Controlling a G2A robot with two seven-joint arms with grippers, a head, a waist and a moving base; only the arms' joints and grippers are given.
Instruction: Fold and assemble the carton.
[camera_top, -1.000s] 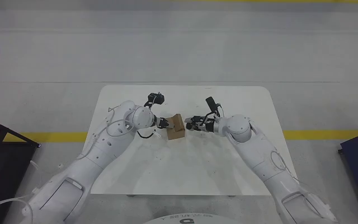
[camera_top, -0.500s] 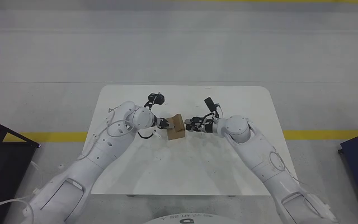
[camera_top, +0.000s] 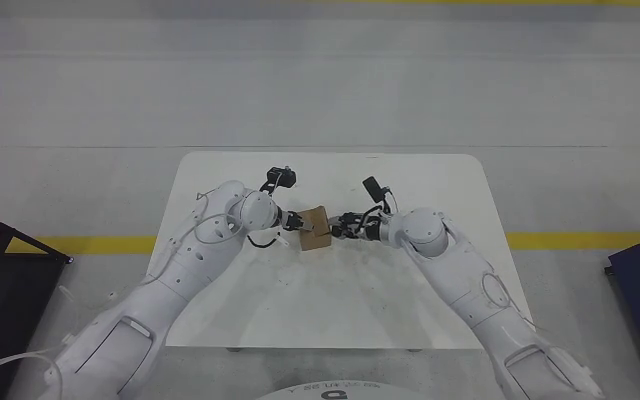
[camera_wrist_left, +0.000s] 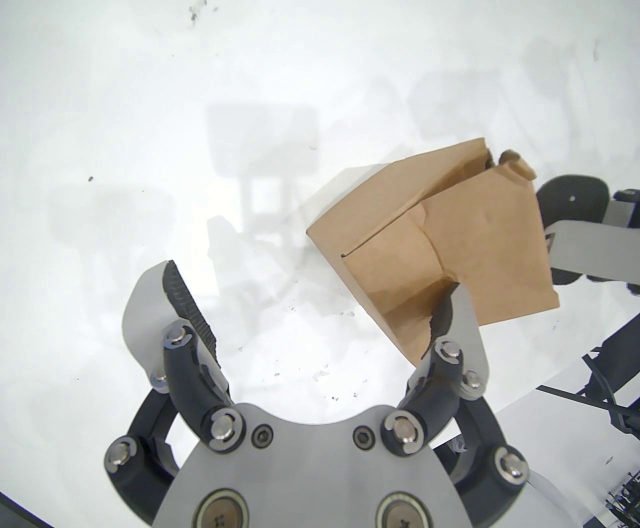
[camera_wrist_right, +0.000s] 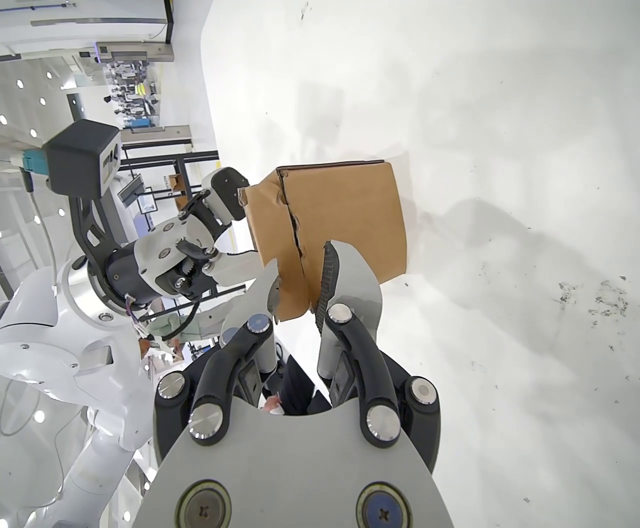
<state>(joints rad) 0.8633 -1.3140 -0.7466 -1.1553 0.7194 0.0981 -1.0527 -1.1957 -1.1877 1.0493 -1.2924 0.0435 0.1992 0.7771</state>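
Carton: brown carton partly folded, on the table, a little left of the middle and nearer the far edge than the near edge. Seam along one face is creased and slightly torn; one top corner flap curls. Cannot tell if it sits flat.
Left gripper: left gripper spread wide at the carton's left side; one pad touches a lower carton corner, the other finger stands well apart over the tabletop.
Right gripper: right gripper part open, not yet pinching the cardboard edge on the carton's right side.
Edges: both grippers meet the carton from opposite sides, arms angled in from the near corners.
Room: a wide band of white tabletop runs from carton to near edge and out to the right edge; a narrower band runs to the far edge.
Surface: small dark specks on the tabletop.
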